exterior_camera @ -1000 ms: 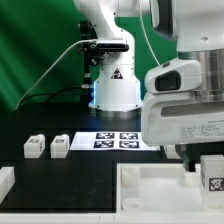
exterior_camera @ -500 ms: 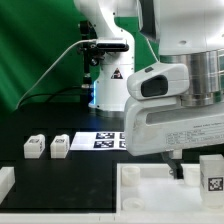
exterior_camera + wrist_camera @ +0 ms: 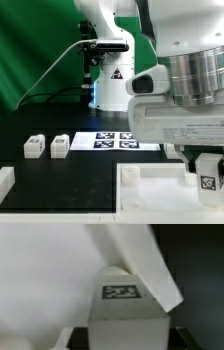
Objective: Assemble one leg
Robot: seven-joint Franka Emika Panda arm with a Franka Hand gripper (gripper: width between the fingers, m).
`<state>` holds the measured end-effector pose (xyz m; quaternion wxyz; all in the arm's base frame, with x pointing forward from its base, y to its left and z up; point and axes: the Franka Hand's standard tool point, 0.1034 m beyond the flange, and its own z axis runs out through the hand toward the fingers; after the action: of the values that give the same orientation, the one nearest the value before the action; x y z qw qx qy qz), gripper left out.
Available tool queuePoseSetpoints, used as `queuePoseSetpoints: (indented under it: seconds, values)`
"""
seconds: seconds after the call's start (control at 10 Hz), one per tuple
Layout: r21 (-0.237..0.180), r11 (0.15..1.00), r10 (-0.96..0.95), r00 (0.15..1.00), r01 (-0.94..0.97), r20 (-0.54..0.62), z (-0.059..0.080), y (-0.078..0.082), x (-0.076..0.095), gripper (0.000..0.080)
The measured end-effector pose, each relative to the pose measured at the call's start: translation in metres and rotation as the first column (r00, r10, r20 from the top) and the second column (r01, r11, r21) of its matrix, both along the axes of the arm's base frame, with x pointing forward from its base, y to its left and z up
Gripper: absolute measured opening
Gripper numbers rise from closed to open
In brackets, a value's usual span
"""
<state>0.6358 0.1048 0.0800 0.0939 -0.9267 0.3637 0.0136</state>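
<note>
My gripper is shut on a leg, a small white block with a black-and-white tag, held upright over the right part of the large white panel. In the wrist view the leg fills the space between my gripper's jaws, its tag facing the camera, with the panel and its raised rim behind it. Two more legs lie on the black table at the exterior view's left.
The marker board lies behind the panel, in front of the arm's white base. A white part shows at the lower left edge. The arm's body hides much of the right side.
The hand has moved only slightly, staying at the right above the panel. The held leg has barely moved and is now in the grip.
</note>
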Motion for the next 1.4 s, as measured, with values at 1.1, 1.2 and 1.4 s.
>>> queuePoseSetpoints:
  seconds: [1.1, 1.2, 1.4]
  values:
    - [0.043, 0.71, -0.693, 0.708, 0.703, -0.134, -0.003, 0.019, -0.008, 0.057]
    - [0.036, 0.837, -0.539, 0.835, 0.546, -0.111, -0.006, 0.016, -0.011, 0.057]
    - [0.028, 0.96, -0.277, 0.959, 0.279, -0.06, -0.007, 0.019, -0.013, 0.0645]
